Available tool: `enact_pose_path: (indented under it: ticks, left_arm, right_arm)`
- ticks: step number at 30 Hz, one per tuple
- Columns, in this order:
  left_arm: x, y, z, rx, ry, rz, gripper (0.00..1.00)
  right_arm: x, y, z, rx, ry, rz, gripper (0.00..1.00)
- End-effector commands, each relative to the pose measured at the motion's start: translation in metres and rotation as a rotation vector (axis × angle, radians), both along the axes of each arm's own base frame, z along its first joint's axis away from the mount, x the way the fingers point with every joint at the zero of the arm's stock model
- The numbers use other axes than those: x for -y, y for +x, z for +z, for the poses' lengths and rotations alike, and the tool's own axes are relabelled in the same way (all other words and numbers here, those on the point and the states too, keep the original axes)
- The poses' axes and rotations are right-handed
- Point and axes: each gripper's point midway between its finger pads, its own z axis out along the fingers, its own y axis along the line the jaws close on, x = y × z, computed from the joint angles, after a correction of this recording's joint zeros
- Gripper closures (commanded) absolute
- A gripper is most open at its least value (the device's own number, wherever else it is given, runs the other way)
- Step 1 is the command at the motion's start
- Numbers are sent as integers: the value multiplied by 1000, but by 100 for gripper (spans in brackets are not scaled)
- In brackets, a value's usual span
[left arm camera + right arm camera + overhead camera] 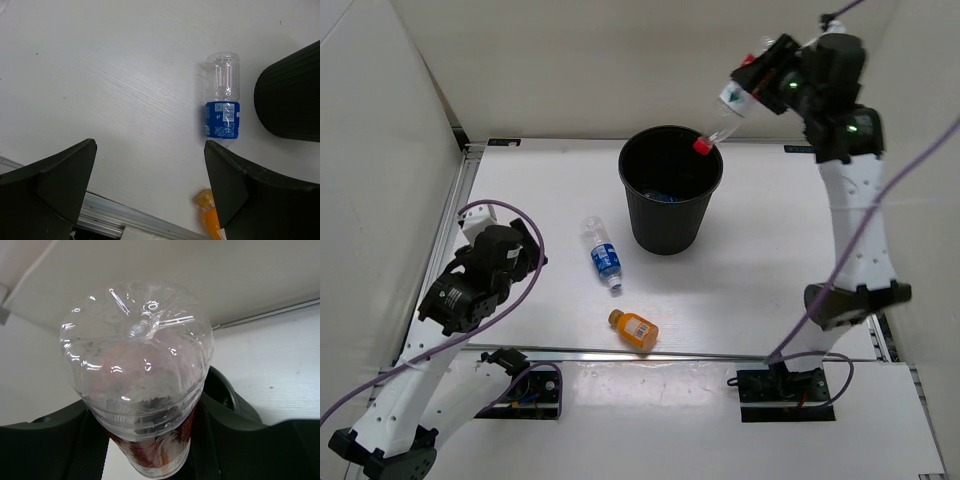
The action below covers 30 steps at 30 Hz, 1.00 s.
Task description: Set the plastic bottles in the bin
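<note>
Now the red-capped bottle hangs tilted, cap down, its cap just over the far right rim of the bin. My right gripper is clamped around its body high above the table. I judge I hold it this way so that, once I let go, it slides neck first into the opening instead of catching on the rim. Two more bottles lie on the table: the blue-labelled bottle on its side near the bin's left wall, and the orange bottle closer to my bases. My left gripper hovers to their left with its fingers spread wide and nothing between them, placed, I think, to take the blue-labelled one next. Only the top view shows how the cap lines up with the bin. My right wrist view fills with the bottle's clear moulded base and a strip of red label pinched between my dark fingers, and tells me nothing about the drop. My left wrist view shows that the blue-labelled bottle lies apart from the bin's wall, with the orange bottle peeking in at the bottom.
</note>
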Motion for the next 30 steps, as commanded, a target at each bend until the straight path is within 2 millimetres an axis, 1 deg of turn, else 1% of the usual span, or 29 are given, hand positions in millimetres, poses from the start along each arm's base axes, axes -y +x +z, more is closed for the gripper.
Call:
enact_pose_path:
  ticks: [1,2,3,4,5,6,7,8,9,10,12,13,14,15,16,17,18,19,20,21,22,23,24,25,26,27,28,29,30]
  left_arm:
    - [9,0,2,8,-29,-45,0]
    - [10,2,4,16,-34,-45,0]
    - [12,0,5,20,-46,-56,0]
    - [12,0,5,20,-46,-56,0]
    - [11,-1,7,29,-50,-56,0]
    - [11,-2,2,19,-45,-56,0]
    - [10,-3,1,20,-46,-56,0]
    - [10,-4,-3,12,-42,-56,0]
    - [9,-4,-9,-2,-35,-56,0]
    - [11,-6,-8,3,-55,-60,0]
    - [16,-4,-13,-1,-68,-76,0]
    - [19,-2,-11,10,-79,-83,0]
    - [24,0,-11,16,-94,-97,0]
    - [31,10,-4,54,-120,-107,0]
    - [36,16,0,69,-113,-136,0]
    - [52,29,2,80,-100,-223,0]
    - [63,36,0,69,-126,-254,0]
    - [85,43,-23,-27,-108,-381,0]
    - [89,52,-32,-69,-110,-410,0]
    - [95,59,-37,-109,-119,-441,0]
    - [111,70,-52,-174,-165,-500,0]
    - [107,81,-58,-183,-190,-498,0]
    - [109,90,-56,-173,-222,-510,0]
    - [117,99,-51,-147,-262,-553,0]
    - [116,108,-63,-182,-273,-559,0]
    - [111,119,-61,-181,-284,-555,0]
    - [114,125,-65,-188,-278,-580,0]
    - [118,132,-76,-212,-289,-587,0]
    - [120,135,-80,-218,-295,-594,0]
  right_arm:
    - [-48,41,-39,-38,-59,72,54]
    - [-56,44,-43,-36,-76,78,50]
    - [-69,51,-52,-33,-103,78,46]
    - [-74,54,-56,-23,-132,85,44]
    - [-79,57,-65,-41,-141,84,40]
    - [-84,58,-70,-50,-144,94,34]
    - [-85,60,-78,-58,-159,98,23]
    - [-87,60,-82,-67,-167,90,16]
    - [-85,56,-79,-63,-166,89,10]
    - [-84,54,-80,-62,-177,92,1]
    - [-78,46,-73,-47,-183,84,1]
    - [-75,41,-69,-42,-183,74,1]
    - [-69,31,-58,-20,-178,62,1]
    - [-65,26,-64,-39,-186,55,1]
    - [-60,20,-64,-42,-199,46,1]
    - [-55,8,-59,-35,-214,50,1]
    - [-53,3,-55,-28,-212,49,1]
    - [-47,-9,-49,-11,-229,52,1]
    - [-44,-14,-46,-1,-239,54,1]
    - [-42,-19,-48,-4,-256,58,1]
    - [-38,-26,-44,15,-275,61,1]
    - [-36,-31,-45,9,-277,62,1]
    - [-36,-36,-45,11,-274,71,1]
    - [-29,-41,-41,19,-271,59,1]
    - [-28,-43,-48,4,-276,61,1]
    - [-23,-43,-49,1,-277,49,1]
    - [-20,-46,-48,3,-274,49,1]
    - [-24,-47,-53,-7,-272,74,1]
    - [-20,-45,-53,-9,-269,71,1]
